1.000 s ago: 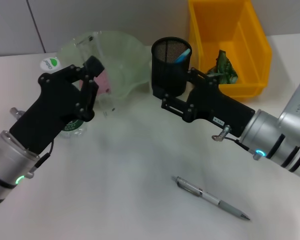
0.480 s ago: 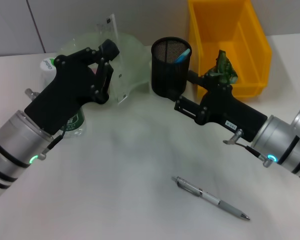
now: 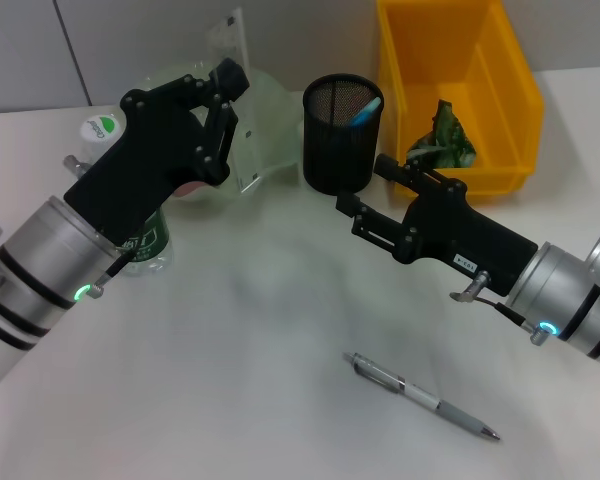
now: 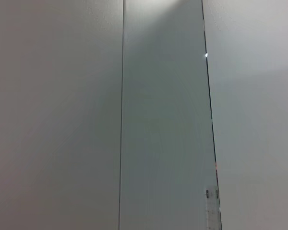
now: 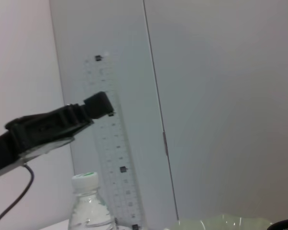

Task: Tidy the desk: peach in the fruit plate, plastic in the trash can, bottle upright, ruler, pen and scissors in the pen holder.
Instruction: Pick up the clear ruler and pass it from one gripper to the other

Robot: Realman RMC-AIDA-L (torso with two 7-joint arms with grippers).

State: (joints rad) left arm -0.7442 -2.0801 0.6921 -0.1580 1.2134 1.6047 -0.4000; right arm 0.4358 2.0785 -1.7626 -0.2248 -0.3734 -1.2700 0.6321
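Left gripper (image 3: 223,110) is clamped on the ruler (image 3: 230,100), pinching it partway along so that one end sticks up past the fingers and the other hangs below them — the long axis stands close to upright, slightly tilted. Seen from the right wrist, the ruler (image 5: 110,143) rises nearly vertical beside the bottle (image 5: 90,203), which stands upright under the left arm. The pen holder (image 3: 342,133) lies off to the gripper's right and lower than the fingers, with something light blue already poking from its mouth. The left arm carries the ruler, so I judge the coming move to be a sideways carry until the ruler's lower end is over the cup's mouth, then a lowering along its length. Right gripper (image 3: 365,195) sits just beside the pen holder's base; its fingers are spread. A pen (image 3: 423,396) lies on the desk (image 3: 260,380), nearer the right arm.
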